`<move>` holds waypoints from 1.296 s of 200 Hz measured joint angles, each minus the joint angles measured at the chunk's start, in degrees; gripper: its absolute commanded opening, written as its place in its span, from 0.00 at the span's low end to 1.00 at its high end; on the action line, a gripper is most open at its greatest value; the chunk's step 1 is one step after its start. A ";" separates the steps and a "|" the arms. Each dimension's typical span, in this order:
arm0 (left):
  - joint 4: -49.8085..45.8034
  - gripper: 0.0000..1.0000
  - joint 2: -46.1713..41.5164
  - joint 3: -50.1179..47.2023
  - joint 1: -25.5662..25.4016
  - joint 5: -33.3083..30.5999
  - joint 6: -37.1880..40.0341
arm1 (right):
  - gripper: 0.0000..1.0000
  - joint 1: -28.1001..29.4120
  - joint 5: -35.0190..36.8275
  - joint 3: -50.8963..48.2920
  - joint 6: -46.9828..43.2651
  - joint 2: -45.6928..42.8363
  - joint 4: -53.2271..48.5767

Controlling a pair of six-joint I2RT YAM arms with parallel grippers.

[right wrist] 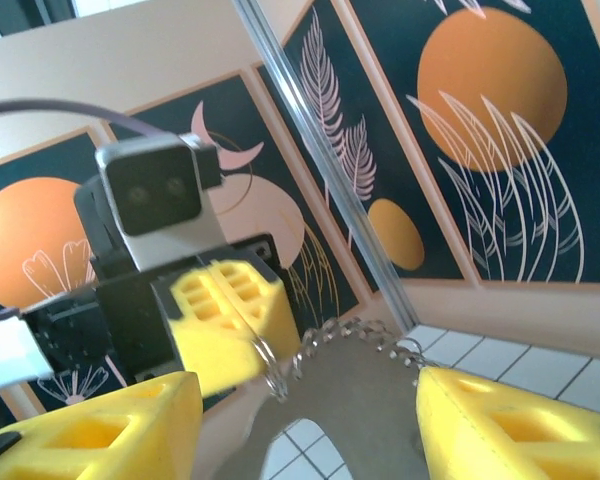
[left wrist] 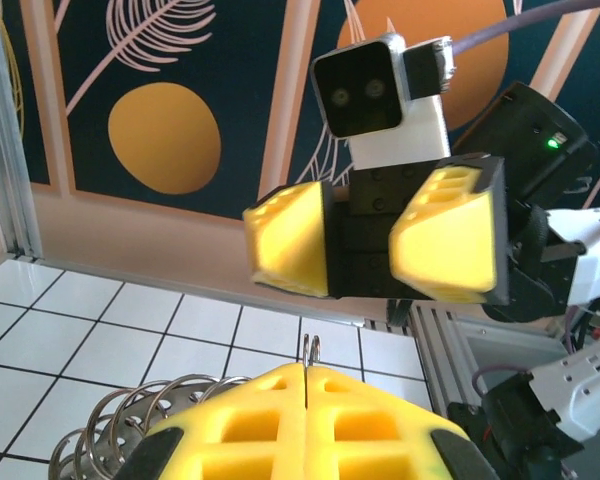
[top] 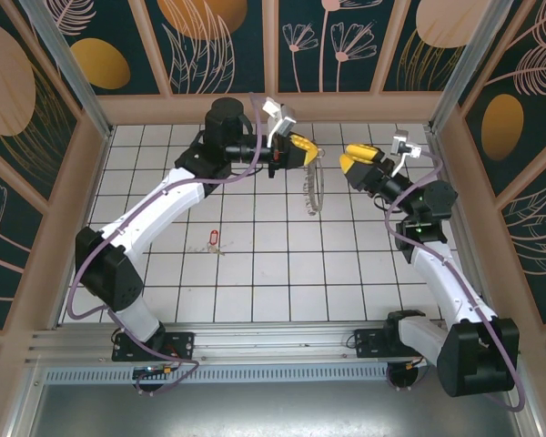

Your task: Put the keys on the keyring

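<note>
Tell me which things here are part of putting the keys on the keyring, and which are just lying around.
Job: keyring, held in the left gripper; red-headed key, lying loose.
Just surroundings: tiled table, patterned wall panels.

Two arms are counted, the left arm (top: 159, 211) and the right arm (top: 439, 273). Two grippers are carried, the left gripper (top: 311, 157) and the right gripper (top: 348, 161). One keyring (top: 312, 193) is seen; its small metal pieces are too many and too fine to be numbered. One red-headed key (top: 214, 239) is found on the tiled surface (top: 273, 273).
</note>
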 measured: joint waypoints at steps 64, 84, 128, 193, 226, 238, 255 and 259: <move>-12.22 0.00 0.39 3.61 0.11 3.17 6.69 | 0.49 0.96 -2.34 -0.42 -2.36 0.09 -2.86; -14.62 0.00 0.52 3.65 0.11 3.43 7.91 | 0.42 2.69 -3.41 -0.39 -3.56 1.07 -3.23; -17.11 0.00 0.66 3.65 0.11 3.50 9.14 | 0.36 5.73 -5.05 0.00 -6.23 3.67 -5.64; -17.35 0.00 0.66 3.65 0.22 3.96 9.16 | 0.30 6.58 -5.84 0.55 -7.04 4.42 -5.77; -17.31 0.00 0.66 3.65 0.37 4.66 9.14 | 0.31 6.88 -5.81 1.03 -7.08 4.44 -5.81; -17.31 0.00 0.66 3.65 0.37 4.76 9.14 | 0.31 6.91 -5.75 1.03 -7.58 4.42 -6.10; -17.31 0.00 0.66 3.63 0.37 4.79 9.11 | 0.32 6.88 -5.42 1.03 -8.68 4.02 -7.56; -17.31 0.00 0.66 3.63 0.37 4.79 9.11 | 0.31 6.88 -5.29 1.03 -8.98 3.82 -8.07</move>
